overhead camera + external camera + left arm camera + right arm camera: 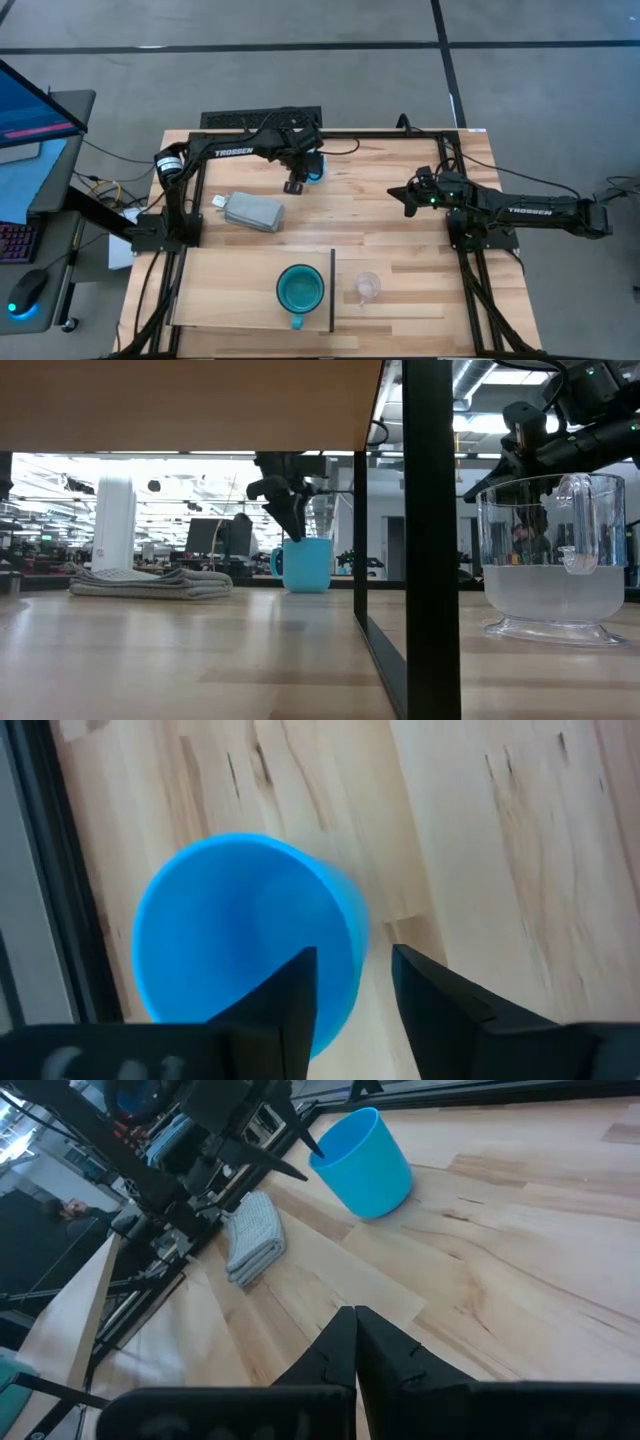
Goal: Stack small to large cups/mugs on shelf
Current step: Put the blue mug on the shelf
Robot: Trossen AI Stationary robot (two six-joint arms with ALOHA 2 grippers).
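Wood tabletop [400, 180], frame rails along its sides, office room beyond in the low view. Near edge: shelf [220, 290] with teal-green mug [299, 289] standing upright on it, handle toward the near edge. Clear cup [367, 287] upright on the tabletop just beside the shelf's dark edge, not on it. Mid-table: folded grey cloth [253, 212]. Right arm stretched in from the right side; right gripper [407, 196] over bare wood at mid-table, fingers [335, 1350] pressed together, holding nothing, well apart from every cup. Far side: left arm bent across the far edge, left gripper [352, 995] pointing down over the blue mug [245, 935]. Fingers apart, straddling the mug's rim: one finger inside, one outside. Mug upright on the tabletop.
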